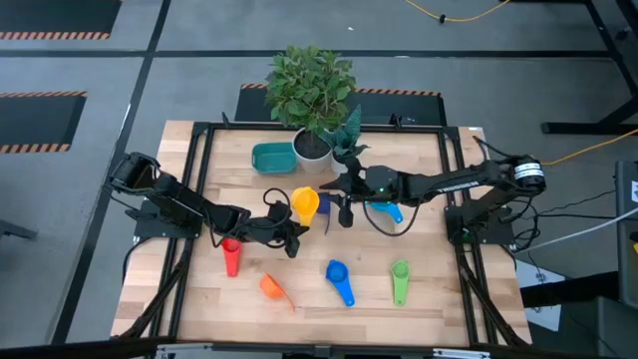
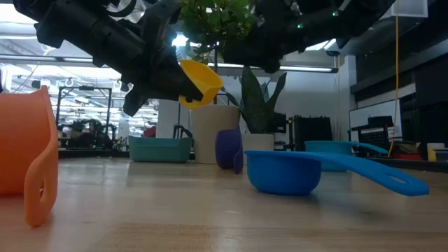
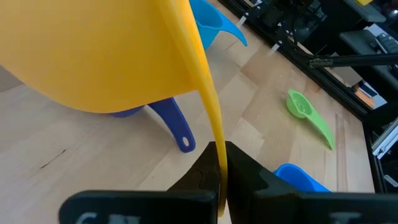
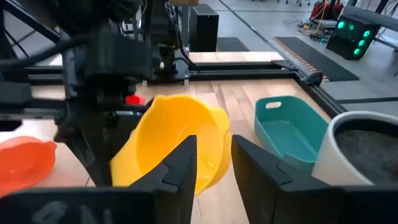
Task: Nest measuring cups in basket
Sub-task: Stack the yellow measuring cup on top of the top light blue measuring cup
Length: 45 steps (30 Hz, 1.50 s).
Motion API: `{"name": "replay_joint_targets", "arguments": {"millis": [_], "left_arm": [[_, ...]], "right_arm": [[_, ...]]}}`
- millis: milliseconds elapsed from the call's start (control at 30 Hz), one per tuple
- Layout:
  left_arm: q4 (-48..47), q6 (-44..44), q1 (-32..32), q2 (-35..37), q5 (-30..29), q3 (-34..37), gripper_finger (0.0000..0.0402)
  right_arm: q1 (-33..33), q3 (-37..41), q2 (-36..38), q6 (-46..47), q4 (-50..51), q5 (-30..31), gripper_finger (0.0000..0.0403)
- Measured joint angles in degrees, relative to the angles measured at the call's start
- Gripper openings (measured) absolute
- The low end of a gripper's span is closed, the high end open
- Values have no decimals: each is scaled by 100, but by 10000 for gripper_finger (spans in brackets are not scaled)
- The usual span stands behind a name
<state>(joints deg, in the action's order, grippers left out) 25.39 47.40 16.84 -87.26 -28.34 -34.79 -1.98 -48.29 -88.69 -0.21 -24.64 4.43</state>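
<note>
Your left hand (image 1: 289,231) is clamped on the yellow cup's (image 1: 304,204) handle, lifting it clear of the worktop (image 1: 439,289) for carrying to the empty basket (image 1: 272,157) beyond. Your right hand (image 1: 339,211), fingers apart, hovers beside the cup.

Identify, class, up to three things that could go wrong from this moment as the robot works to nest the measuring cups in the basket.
1. The left end effector pinches only the thin handle of the yellow cup, held in the air; it could pivot or slip.
2. The right end effector, open, sits very near that cup; the arms might collide.
3. The dark blue cup stands just beneath; a drop could knock it. The basket is still empty.
</note>
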Motion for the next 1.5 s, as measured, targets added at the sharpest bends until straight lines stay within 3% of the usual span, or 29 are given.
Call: {"name": "replay_joint_targets", "arguments": {"millis": [400,533,933,1267,1500], "left_arm": [[0,1,0,2,1,-4,2],[7,0,0,2,0,-4,2],[20,2,0,2,11,-4,2],[44,-4,-2,2,-17,-4,5],[46,-5,-2,2,-15,-4,7]], "right_arm": [[-2,0,-662,-5,-854,147,106],[-4,0,-783,-15,-947,486,106],[-4,-4,-1074,140,-1126,496,104],[-2,-15,-1074,188,-1265,529,15],[-4,-15,-1074,300,-1314,525,15]]}}
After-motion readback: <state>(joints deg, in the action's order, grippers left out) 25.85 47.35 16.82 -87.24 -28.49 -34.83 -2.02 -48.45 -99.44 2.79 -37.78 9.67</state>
